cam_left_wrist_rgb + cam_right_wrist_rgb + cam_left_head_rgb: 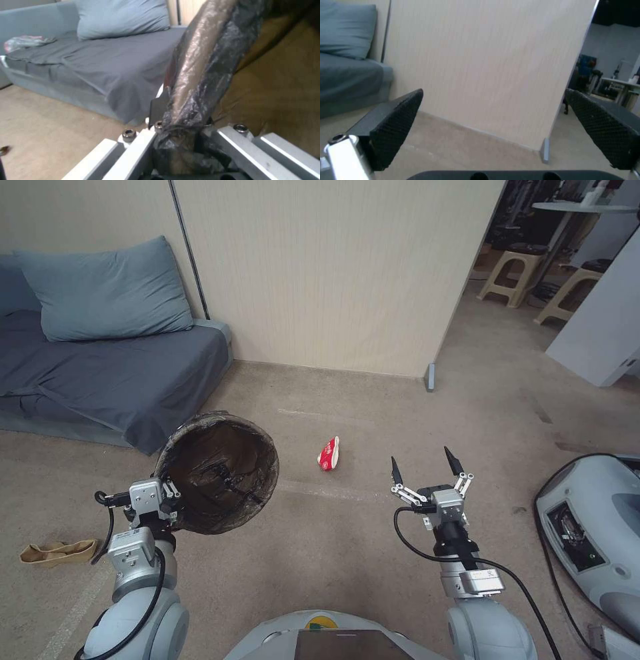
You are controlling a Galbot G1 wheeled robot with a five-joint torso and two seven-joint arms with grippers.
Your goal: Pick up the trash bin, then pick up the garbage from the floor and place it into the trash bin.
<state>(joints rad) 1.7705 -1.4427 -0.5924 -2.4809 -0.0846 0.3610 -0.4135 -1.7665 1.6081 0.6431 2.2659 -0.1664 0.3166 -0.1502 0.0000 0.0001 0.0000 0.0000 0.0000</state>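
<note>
Brown-bagged trash bin (220, 470) I'm carrying clamped at its rim in left gripper (170, 499), mouth facing up to catch litter; right gripper (427, 468) spread wide, hovering near right of red wrapper (329, 453).

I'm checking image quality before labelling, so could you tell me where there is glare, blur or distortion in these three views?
Head view: wide-angle bend, the walls lean outward; light is even, and the red wrapper is sharp. Left wrist view: soft throughout, with glare streaks on the bin liner, pinched at the rim by the left gripper. Right wrist view: the open right gripper has blurred near pads; the wall is clearer.
</note>
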